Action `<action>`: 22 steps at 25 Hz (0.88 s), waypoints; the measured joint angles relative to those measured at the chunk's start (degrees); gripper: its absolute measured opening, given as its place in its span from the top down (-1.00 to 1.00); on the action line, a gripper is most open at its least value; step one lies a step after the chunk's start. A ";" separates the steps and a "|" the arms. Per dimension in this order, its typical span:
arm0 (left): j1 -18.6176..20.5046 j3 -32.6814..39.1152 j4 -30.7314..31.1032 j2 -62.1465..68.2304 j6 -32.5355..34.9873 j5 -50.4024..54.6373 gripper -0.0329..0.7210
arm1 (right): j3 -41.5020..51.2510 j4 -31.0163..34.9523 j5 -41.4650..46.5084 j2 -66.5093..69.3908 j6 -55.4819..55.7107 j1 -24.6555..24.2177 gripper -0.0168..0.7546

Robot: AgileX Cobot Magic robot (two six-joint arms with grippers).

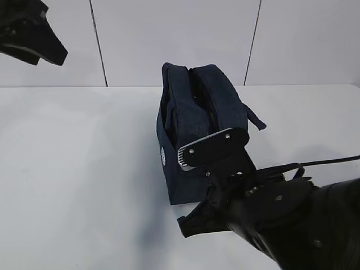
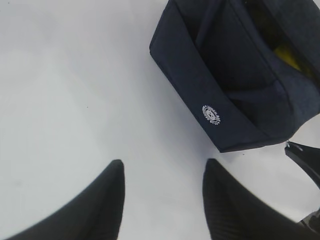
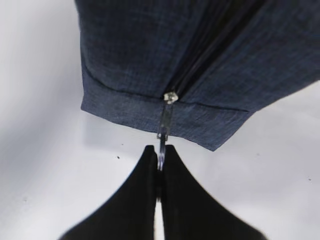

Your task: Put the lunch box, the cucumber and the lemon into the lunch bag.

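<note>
On the white table [image 1: 84,169] the bag [image 1: 194,129] is stood upright near the middle, its long axis running from the near right toward the back wall. Its zipper line is seen along the top, following that same axis, with the near end pointed at the right claw [image 3: 160,160]. The two top flaps are parted at the far end.

A small round white emblem [image 2: 211,114] is printed low on the bag's left side; its ring of lettering is too small to be read.

A patch of yellow [image 2: 287,54] is glimpsed inside the bag's opening in the left wrist view; what it belongs to cannot be told for certain.

The right claw is closed on the zipper pull [image 3: 163,127], which is stretched straight out from the slider at the bag's near end. The left claw [image 2: 162,200] is held open above bare table, apart from the bag and gripping nothing.
</note>
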 joint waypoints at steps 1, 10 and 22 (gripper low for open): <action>0.00 0.00 0.00 0.00 0.00 0.00 -0.07 | 0.00 1.25 0.00 -0.67 -1.51 0.00 0.94; 0.00 0.00 0.04 0.00 0.00 0.00 -0.07 | -2.42 17.49 0.30 -3.44 -23.22 -0.13 0.94; 0.00 0.00 0.04 0.00 0.00 0.00 -0.07 | -14.35 37.27 15.76 -3.44 -58.42 -0.13 0.94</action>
